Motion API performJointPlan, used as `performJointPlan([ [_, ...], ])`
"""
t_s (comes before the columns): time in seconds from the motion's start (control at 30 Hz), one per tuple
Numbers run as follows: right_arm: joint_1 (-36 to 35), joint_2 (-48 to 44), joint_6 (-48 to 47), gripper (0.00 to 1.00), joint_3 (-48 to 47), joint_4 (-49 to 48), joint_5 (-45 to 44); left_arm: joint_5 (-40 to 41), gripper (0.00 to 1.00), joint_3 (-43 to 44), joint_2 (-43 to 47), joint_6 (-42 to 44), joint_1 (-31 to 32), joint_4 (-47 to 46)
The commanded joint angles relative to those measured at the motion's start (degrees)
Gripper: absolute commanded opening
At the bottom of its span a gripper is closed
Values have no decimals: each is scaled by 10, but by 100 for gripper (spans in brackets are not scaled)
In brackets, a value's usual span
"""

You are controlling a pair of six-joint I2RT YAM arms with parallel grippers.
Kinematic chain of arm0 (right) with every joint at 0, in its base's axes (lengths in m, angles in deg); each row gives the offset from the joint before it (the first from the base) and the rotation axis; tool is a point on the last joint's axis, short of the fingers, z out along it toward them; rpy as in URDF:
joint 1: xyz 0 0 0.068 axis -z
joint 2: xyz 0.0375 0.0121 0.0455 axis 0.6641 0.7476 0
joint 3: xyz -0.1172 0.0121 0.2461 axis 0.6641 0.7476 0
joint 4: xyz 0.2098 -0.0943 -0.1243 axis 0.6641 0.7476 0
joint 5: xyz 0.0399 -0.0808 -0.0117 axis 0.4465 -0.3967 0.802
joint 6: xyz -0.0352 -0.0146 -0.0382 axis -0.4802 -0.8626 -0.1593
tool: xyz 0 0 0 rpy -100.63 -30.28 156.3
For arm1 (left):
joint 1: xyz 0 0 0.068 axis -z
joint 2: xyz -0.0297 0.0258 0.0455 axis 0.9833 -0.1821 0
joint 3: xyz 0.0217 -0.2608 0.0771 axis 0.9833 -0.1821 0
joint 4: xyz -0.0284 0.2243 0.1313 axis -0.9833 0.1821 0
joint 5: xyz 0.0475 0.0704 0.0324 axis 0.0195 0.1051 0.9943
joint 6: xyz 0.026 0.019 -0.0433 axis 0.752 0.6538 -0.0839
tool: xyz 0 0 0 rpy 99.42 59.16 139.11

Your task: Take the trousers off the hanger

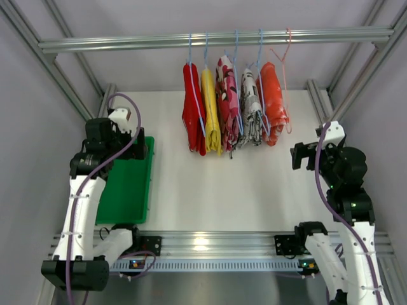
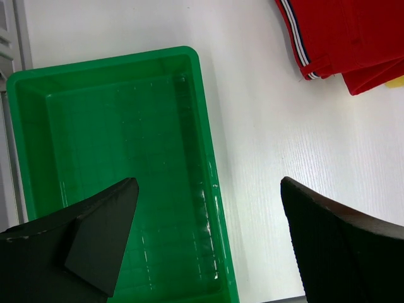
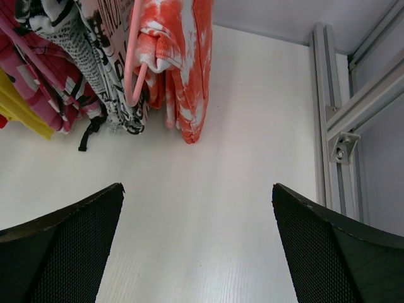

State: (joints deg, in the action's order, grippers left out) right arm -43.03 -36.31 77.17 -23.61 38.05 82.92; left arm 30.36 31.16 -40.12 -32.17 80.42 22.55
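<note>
Evidently nothing was off yet: the red trousers (image 1: 193, 114) and yellow trousers (image 1: 210, 117) hung on blue hangers (image 1: 189, 54) from the rail (image 1: 127, 43) at twelve o'clock. The left gripper (image 2: 209, 183), fingers spread and empty, hovered above the green tray (image 2: 25, 82) at nine; the right gripper (image 3: 197, 186) gaped empty at three.

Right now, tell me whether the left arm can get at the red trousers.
Probably yes. The left end effector hangs open over the tray, the red trousers are leftmost on the rail, and nothing stands between them.
</note>
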Motion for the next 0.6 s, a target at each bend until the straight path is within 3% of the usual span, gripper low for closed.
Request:
performJointPlan([
  [0.0, 9, -14, 15, 99, 6, -7, -12, 8, 99, -7, 23, -15, -3, -38],
  [0.07, 9, -18, 19, 99, 8, -6, -15, -18, 99, 2, 18, -15, -3, -34],
  [0.2, 28, -18, 28, 99, 13, 1, -14, -154, 99, 32, -5, -59, -3, -54],
  [0.23, 28, -17, 30, 99, 14, 2, -13, -224, 99, 34, -8, -72, -3, -72],
  [0.33, 33, -13, 36, 99, 15, 6, -5, -315, 99, 31, -16, -177, -2, -201],
  [0.37, 33, -12, 37, 100, 14, 6, -2, -365, 99, 26, -19, -251, 0, -247],
  [0.4, 35, -7, 39, 99, 10, 7, 1, -382, 99, 18, -31, -291, 8, -338],
  [0.43, 35, -5, 39, 99, 7, 7, 1, -391, 99, 19, -41, -320, 16, -372],
  [0.57, 37, 9, 30, 99, -8, -4, -10, -354, 99, 71, -124, -375, 85, -434],
])
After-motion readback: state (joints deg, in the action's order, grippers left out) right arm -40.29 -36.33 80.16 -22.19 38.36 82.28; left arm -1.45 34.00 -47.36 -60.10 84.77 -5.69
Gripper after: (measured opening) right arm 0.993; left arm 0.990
